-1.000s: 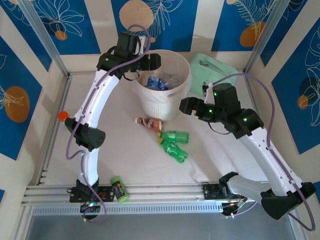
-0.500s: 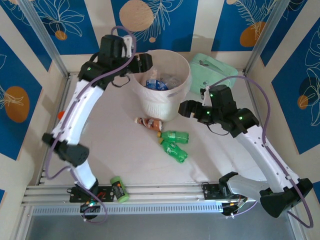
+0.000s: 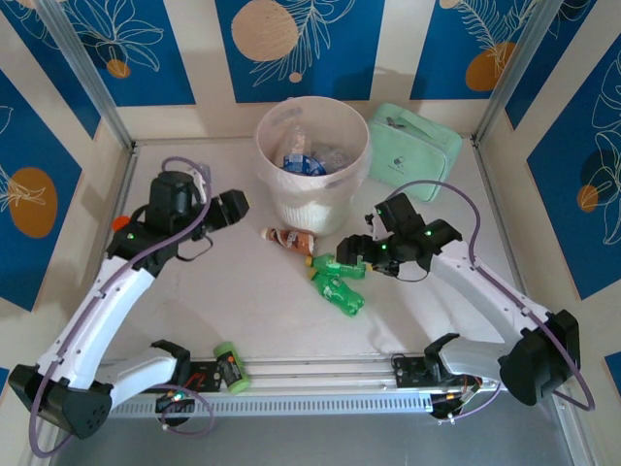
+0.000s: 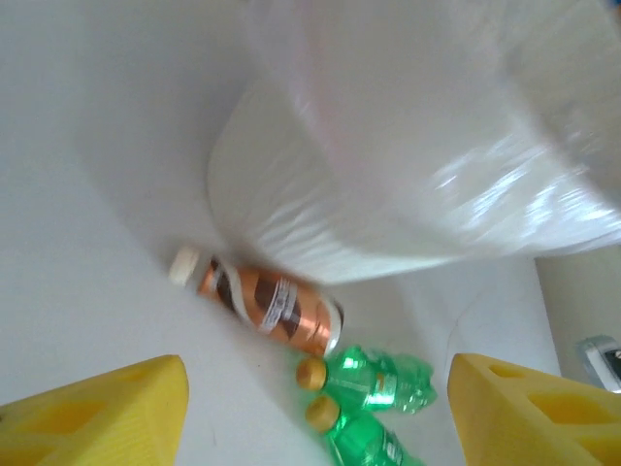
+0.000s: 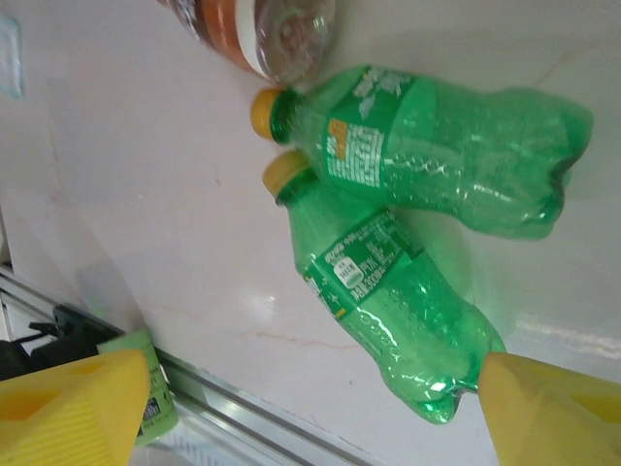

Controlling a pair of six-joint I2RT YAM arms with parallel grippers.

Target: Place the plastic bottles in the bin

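The bin (image 3: 312,199) stands at the back middle with several plastic bottles (image 3: 309,160) inside. On the table in front of it lie a brownish bottle (image 3: 289,240) and two green bottles with yellow caps (image 3: 342,264) (image 3: 338,294). My left gripper (image 3: 233,206) is open and empty, left of the bin; its yellow fingers (image 4: 107,417) frame the brownish bottle (image 4: 267,301) and the green bottles (image 4: 374,379) further off. My right gripper (image 3: 353,254) is open over the green bottles (image 5: 437,155) (image 5: 398,301), one finger (image 5: 558,413) by the nearer bottle's base.
A mint-green zipped bag (image 3: 415,153) lies right of the bin. A light-green can (image 3: 227,367) rests on the front rail (image 3: 320,371), and a small orange-capped jar (image 3: 121,223) sits at the left edge. Patterned walls enclose the table.
My left arm has swung from over the bin's rim down and left, still well above the table. My right gripper has moved left and lower, to above the green bottles.
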